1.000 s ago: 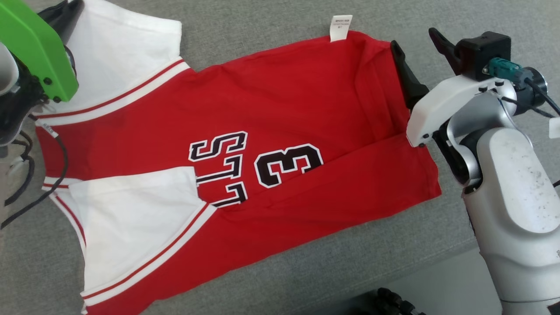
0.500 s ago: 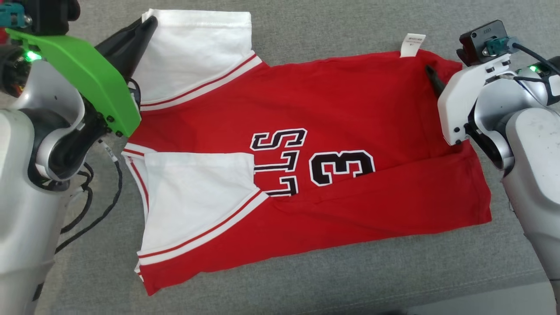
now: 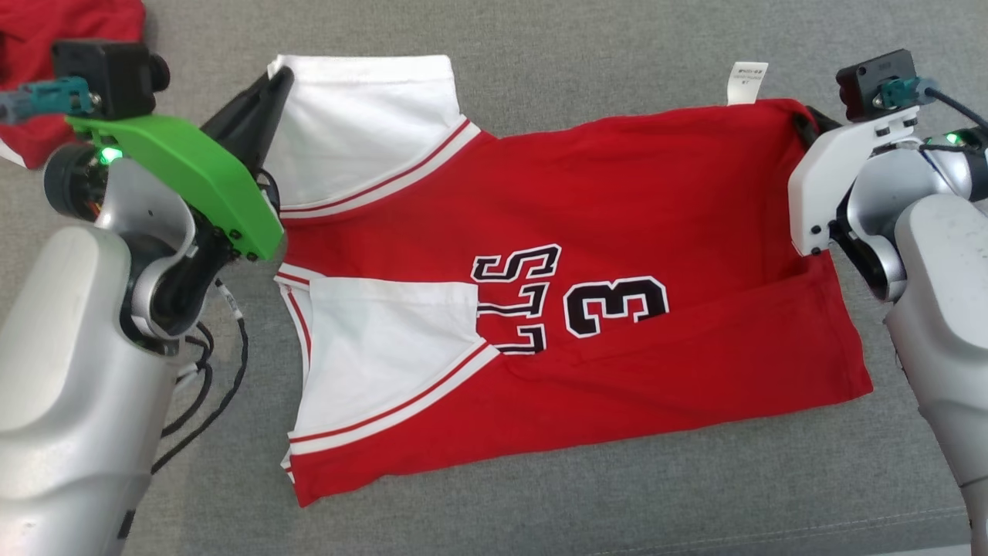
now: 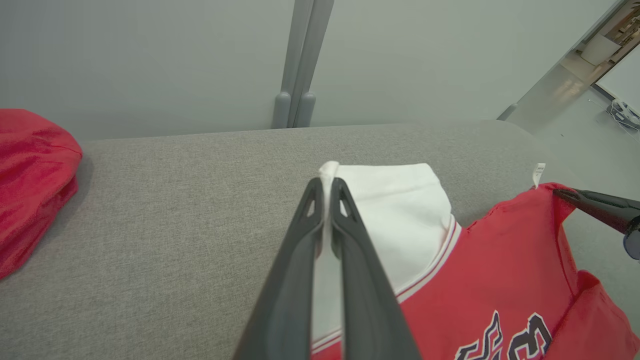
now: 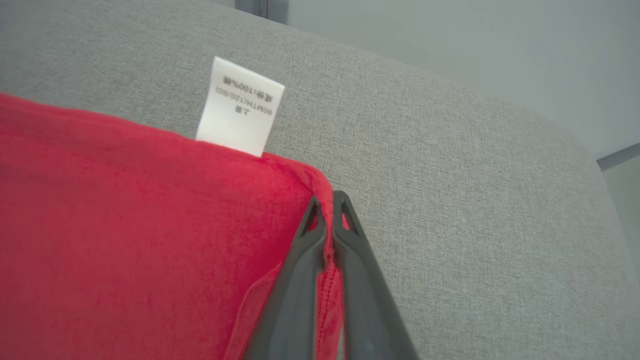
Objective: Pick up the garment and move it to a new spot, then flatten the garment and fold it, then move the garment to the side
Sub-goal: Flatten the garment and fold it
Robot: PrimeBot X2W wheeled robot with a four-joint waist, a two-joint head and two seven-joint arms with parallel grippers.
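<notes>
Left tool (image 4: 327, 182) is clamped on the white sleeve of the jersey (image 3: 633, 193), right tool (image 5: 327, 200) on its red hem corner, both near the far edge of the cushion (image 3: 579, 46); the jersey lies spread across the middle.

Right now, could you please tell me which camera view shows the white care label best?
The right wrist view: the care label is close, its print visible, standing out from the red jersey's edge. The head view shows the label small; the left wrist view, a tiny speck.
</notes>
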